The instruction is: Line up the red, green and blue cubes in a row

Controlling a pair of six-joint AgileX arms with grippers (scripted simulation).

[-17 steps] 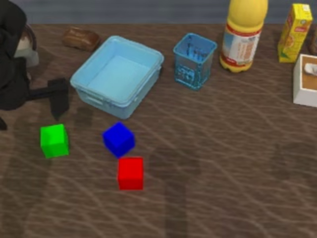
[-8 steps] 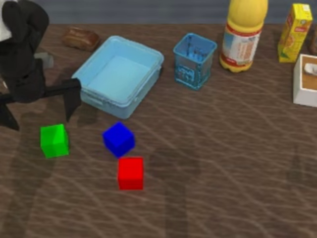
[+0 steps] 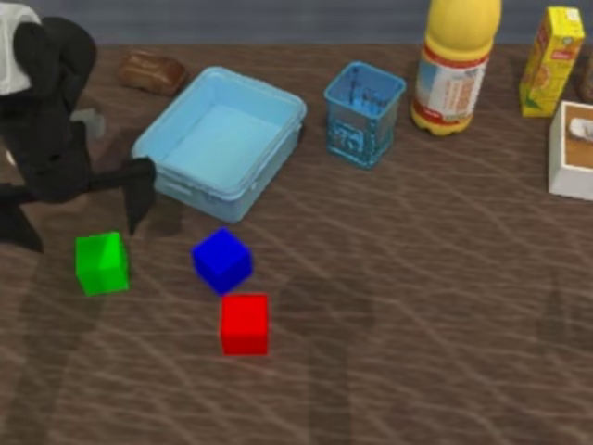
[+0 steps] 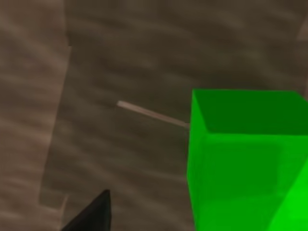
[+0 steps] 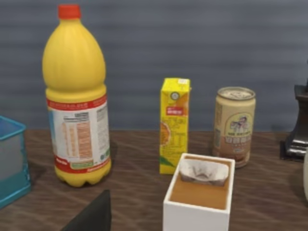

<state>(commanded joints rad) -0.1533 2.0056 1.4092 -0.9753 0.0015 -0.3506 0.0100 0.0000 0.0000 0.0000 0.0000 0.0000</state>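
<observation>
Left gripper point(image 3: 79, 209) above green cube point(image 3: 102, 263) (apart)

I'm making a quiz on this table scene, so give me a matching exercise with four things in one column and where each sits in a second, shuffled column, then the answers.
Things:
1. green cube
2. red cube
3. pale blue tub
4. yellow bottle

Places, by the top view:
A. at the back, right of the translucent blue cup
B. nearest the front edge
C. farthest left, just below the left gripper
D. directly behind the blue cube

Pairs: 1-C, 2-B, 3-D, 4-A
</observation>
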